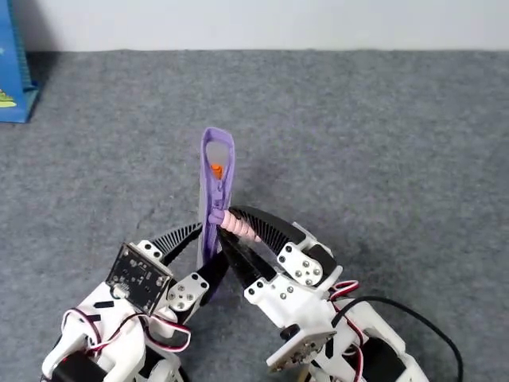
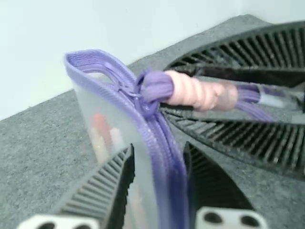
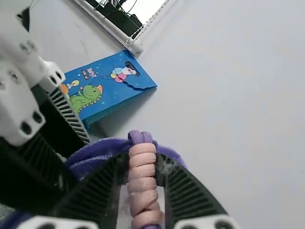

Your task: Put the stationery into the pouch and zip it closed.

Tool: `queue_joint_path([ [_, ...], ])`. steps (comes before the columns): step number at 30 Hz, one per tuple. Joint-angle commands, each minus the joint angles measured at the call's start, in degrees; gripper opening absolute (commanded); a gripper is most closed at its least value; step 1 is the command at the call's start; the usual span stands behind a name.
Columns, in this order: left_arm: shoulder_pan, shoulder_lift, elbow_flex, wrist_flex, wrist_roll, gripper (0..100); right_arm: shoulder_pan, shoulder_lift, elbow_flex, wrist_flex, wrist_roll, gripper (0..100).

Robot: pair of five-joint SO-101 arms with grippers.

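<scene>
Currently the pouch (image 1: 213, 187) is being held up above the grey bench (image 1: 382, 143), zipper side up. It is running away from the two arms near the middle of the surface. The left gripper (image 1: 205, 255) is closing around the pouch's near end, with its ribbed fingers (image 2: 112, 183) on either side. The right gripper (image 1: 231, 224) is closing narrowly on the pink coiled zipper pull (image 1: 241, 225). The pull is lying between that gripper's two ribbed fingers and joining the slider (image 2: 138, 90) by a purple loop. The slider is sitting roughly midway along the top edge. Beyond it, toward the far end, the mouth is gaping open; on its near side the purple zipper tape is showing closed. An orange item (image 1: 215, 169) is showing through the open mouth. Through the translucent wall, the left wrist view is showing reddish and pale stationery (image 2: 100, 131) inside, too blurred to identify. A blue gift bag (image 1: 12, 72) with a cartoon dinosaur is standing at the far left edge of the bench against the white wall, well apart from the pouch.
</scene>
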Motion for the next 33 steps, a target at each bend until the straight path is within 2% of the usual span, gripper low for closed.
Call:
queue_joint_path([
  [1, 0.2, -0.1, -2.3, -2.6, -0.7, 15, -0.7, -0.8, -3.6, 0.1, -0.7, 0.7],
  [6, 0.2, -0.1, -2.3, -2.9, -1.2, 1, -0.2, -0.8, -3.7, 0.1, -0.7, 0.7],
  [14, 0.0, -0.1, -5.7, 2.9, -1.8, 1, 11.4, -0.8, -3.3, -5.8, -0.5, 0.7],
  [19, -6.6, -0.1, -7.3, 4.7, -3.6, 1, 18.4, -0.8, -2.9, -6.3, -0.4, 0.7],
  [25, -7.9, -0.1, -7.3, 7.1, -5.5, 1, 23.7, -0.8, 2.7, -7.0, 0.3, 0.7],
  [33, -8.1, -0.1, -8.0, 8.4, -9.0, 1, 31.5, -0.8, 13.8, -21.0, 7.1, 0.7],
])
